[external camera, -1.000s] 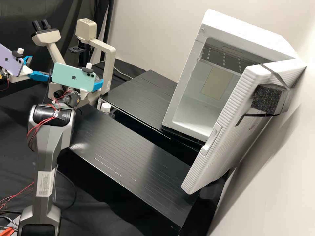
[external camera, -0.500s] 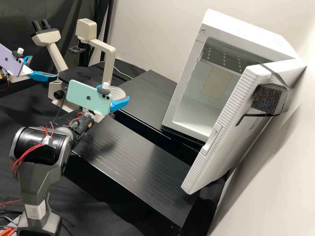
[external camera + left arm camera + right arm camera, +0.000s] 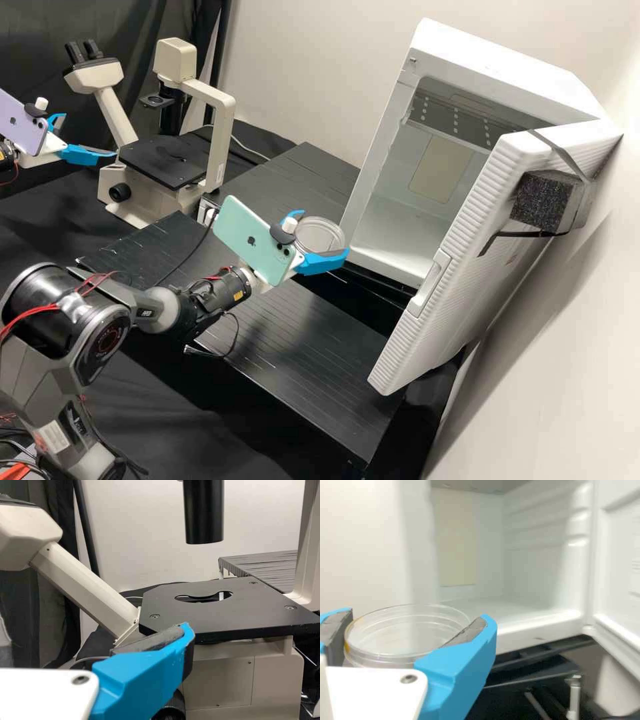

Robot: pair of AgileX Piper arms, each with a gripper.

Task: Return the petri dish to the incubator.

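The right gripper [image 3: 325, 233] had the round, clear dish [image 3: 317, 237] between its two blue fingers. They were as far apart as the dish was wide, and their dark pads [image 3: 470, 632] touched its sides. The dish was up in the air, just outside the big white incubator [image 3: 500, 67], near its open front. The incubator's door [image 3: 467, 223] stood wide open, with a dark block [image 3: 541, 200] on it.

The left gripper [image 3: 90, 135] was over by the microscope [image 3: 223, 133]. Its blue fingers were apart, and it had nothing in them. The microscope had a flat black top [image 3: 240, 612] with a hole in it. A green phone [image 3: 248, 240] sat on the right arm, and a purple phone [image 3: 23, 123] sat on the left arm. A long black table [image 3: 280, 327] was under the right gripper's arm.
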